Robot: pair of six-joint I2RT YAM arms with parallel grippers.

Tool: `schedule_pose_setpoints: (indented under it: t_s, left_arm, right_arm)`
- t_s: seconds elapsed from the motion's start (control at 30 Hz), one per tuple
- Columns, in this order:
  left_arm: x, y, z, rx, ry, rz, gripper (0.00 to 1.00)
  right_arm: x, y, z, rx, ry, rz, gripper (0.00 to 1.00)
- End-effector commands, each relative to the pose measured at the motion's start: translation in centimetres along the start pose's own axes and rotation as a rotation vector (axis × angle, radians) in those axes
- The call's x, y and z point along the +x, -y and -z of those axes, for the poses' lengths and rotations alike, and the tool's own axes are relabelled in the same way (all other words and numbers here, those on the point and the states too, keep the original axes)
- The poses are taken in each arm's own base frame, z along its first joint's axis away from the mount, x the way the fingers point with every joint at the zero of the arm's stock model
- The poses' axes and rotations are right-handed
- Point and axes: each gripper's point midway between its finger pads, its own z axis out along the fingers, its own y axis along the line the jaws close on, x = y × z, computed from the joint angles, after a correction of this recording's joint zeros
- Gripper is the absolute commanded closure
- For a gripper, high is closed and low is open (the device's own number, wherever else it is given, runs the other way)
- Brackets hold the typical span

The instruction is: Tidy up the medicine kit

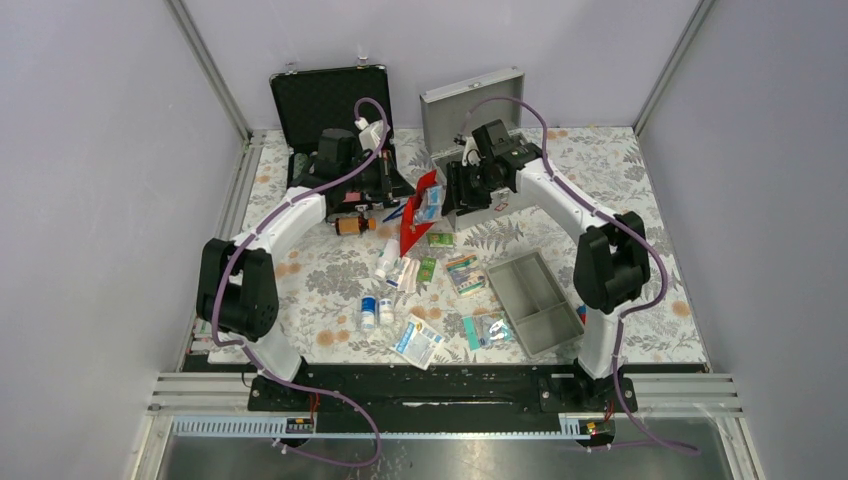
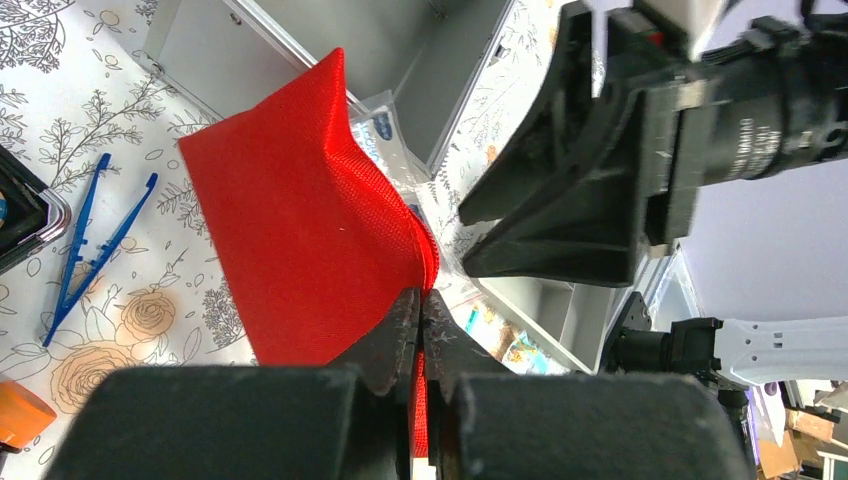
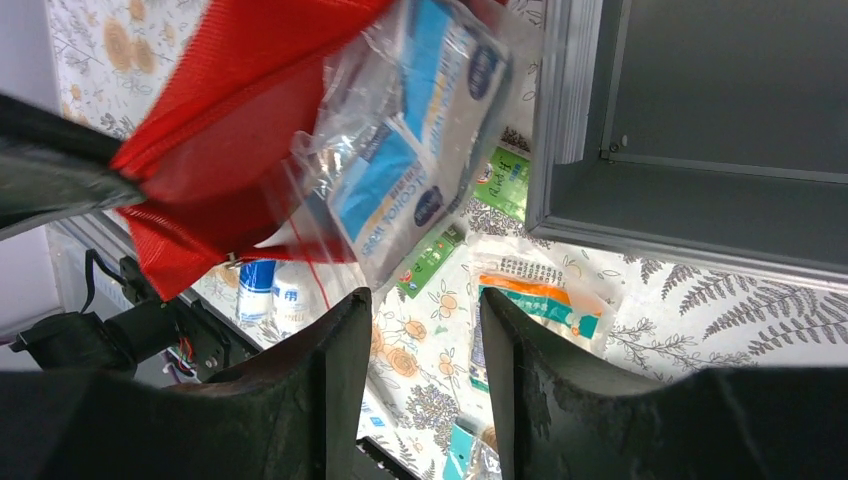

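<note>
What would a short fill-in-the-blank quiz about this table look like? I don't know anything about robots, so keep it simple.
1. The left gripper is clamped on the edge of a ____ pouch.
2. The right gripper has its jaws ____, close below a clear packet of sachets.
3. The grey divided tray on the table is ____.
4. Beside the pouch lies a pair of blue ____.

Missing words: red; open; empty; tweezers.

Open grey metal box (image 1: 455, 112) at back; divided tray (image 1: 535, 300) apart.
</note>
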Motion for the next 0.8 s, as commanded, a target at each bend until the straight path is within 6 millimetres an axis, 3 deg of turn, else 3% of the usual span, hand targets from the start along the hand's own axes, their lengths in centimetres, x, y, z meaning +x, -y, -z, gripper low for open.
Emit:
schedule_pose_setpoints:
  t_s: [0.0,0.5,0.6,0.73,0.77]
  left_arm:
    - [-2.2,2.6,1.3,0.043,0.075,-0.082,1.0]
    - [-2.1,2.3,0.7,0.046,0.06,-0.064,1.0]
    - [-1.9,2.3,0.6,0.047,0.054,-0.062,1.0]
    - [-1.6,2.2,0.2,0.045,0.046,-0.06,1.0]
    - [-1.4,2.2,0.1,0.044,0.042,-0.059,1.0]
  right_arm:
    - [-1.3,-0.7,-0.1,-0.022,0.015,-0.02,0.49]
    - [-1.6,-0.7,-3.0,-0.069,-0.009,-0.098,0.53]
    - [-1.6,-0.7,-3.4,-0.073,-0.012,-0.107,0.6]
    - [-2.1,-1.1,-3.2,-0.091,0.004,-0.113,0.86]
    - [-2.3,-1.4,-3.0,-0.099,0.012,-0.112,0.88]
